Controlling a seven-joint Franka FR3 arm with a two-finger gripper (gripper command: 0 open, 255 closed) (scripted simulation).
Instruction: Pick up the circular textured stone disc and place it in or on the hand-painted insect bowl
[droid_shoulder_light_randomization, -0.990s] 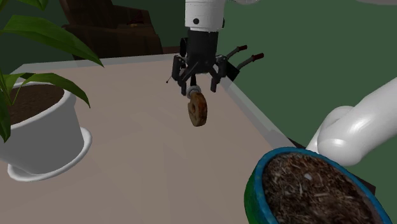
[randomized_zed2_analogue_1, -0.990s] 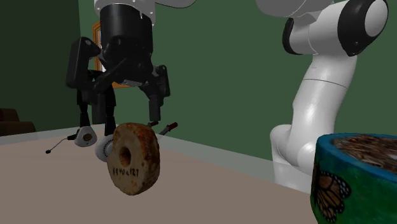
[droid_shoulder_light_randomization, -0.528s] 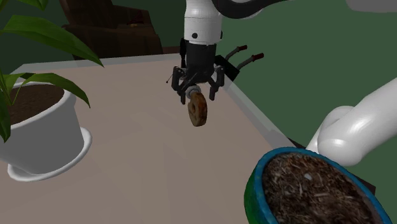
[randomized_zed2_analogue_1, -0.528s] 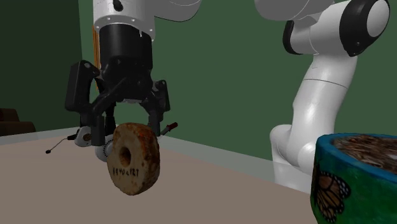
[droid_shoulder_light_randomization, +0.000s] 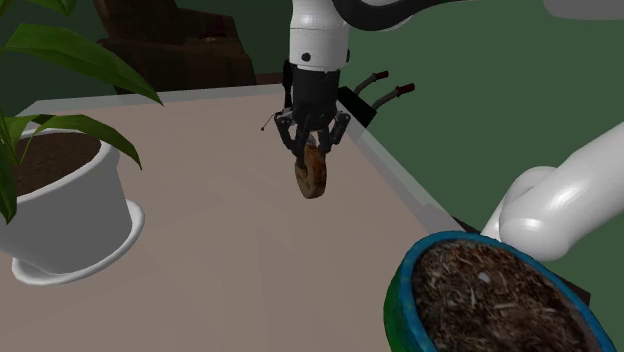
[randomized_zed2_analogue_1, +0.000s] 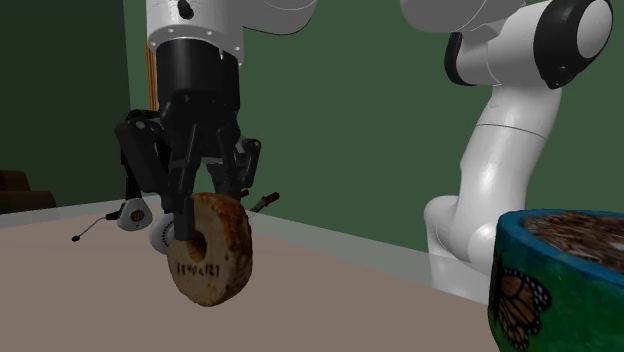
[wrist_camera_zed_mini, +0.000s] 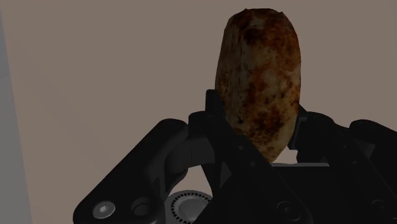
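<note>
Jaws clamp the mottled brown disc (randomized_zed2_analogue_1: 225, 268) (standing on edge), well apart from the painted bowl (randomized_zed2_analogue_1: 515, 262).

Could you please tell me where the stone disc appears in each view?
Shoulder view: stone disc upper middle, under the gripper.
Second exterior view: stone disc lower left, on edge.
Wrist view: the stone disc, clasped in the gripper.
Shared landmark: the black gripper on its upper edge.

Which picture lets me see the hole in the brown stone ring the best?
The second exterior view: the stone disc faces the camera, so its face, centre hole and marks show. The shoulder view has it small and turned, under the end effector. The wrist view looks at its rim, edge-on.
</note>
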